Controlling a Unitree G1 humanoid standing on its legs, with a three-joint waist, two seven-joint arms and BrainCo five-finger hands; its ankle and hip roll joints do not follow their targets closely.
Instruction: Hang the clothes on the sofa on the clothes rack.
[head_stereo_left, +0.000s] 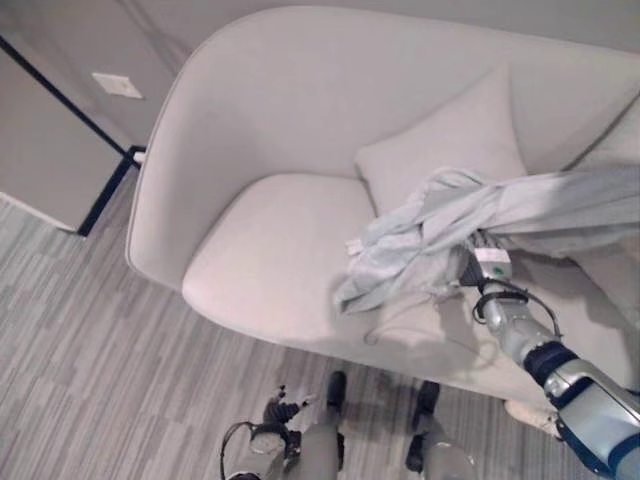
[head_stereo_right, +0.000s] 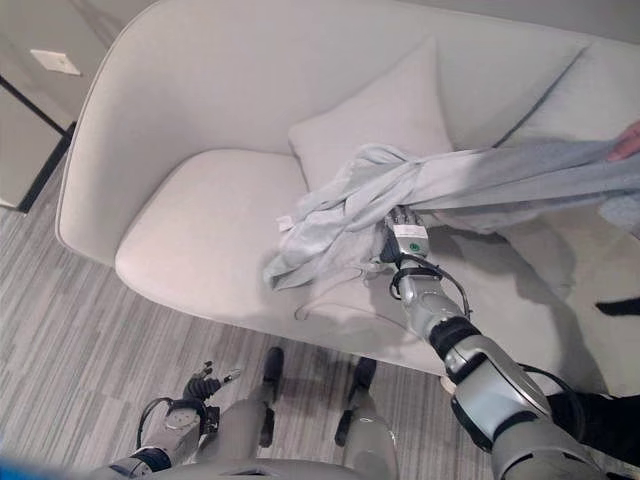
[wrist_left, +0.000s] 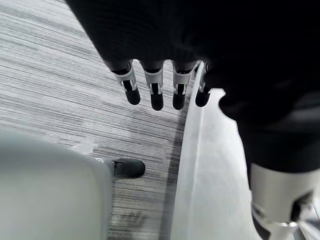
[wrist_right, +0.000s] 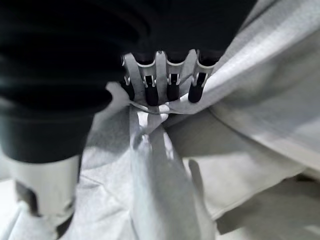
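A light grey garment (head_stereo_left: 405, 250) lies bunched on the seat of a pale sofa (head_stereo_left: 270, 250), in front of a matching cushion (head_stereo_left: 450, 140). One part of it is stretched taut to the right, where a person's fingers (head_stereo_right: 627, 140) hold it. My right hand (head_stereo_right: 408, 238) is at the bunched middle, its fingers (wrist_right: 172, 87) spread open against the cloth (wrist_right: 240, 100). My left hand (head_stereo_left: 282, 410) hangs low over the floor in front of the sofa, with its fingers (wrist_left: 156, 92) relaxed and holding nothing.
A person's dark sleeve (head_stereo_right: 600, 420) shows at the lower right. A wall panel with a dark frame (head_stereo_left: 105, 190) stands left of the sofa. Grey striped carpet (head_stereo_left: 90, 380) runs in front.
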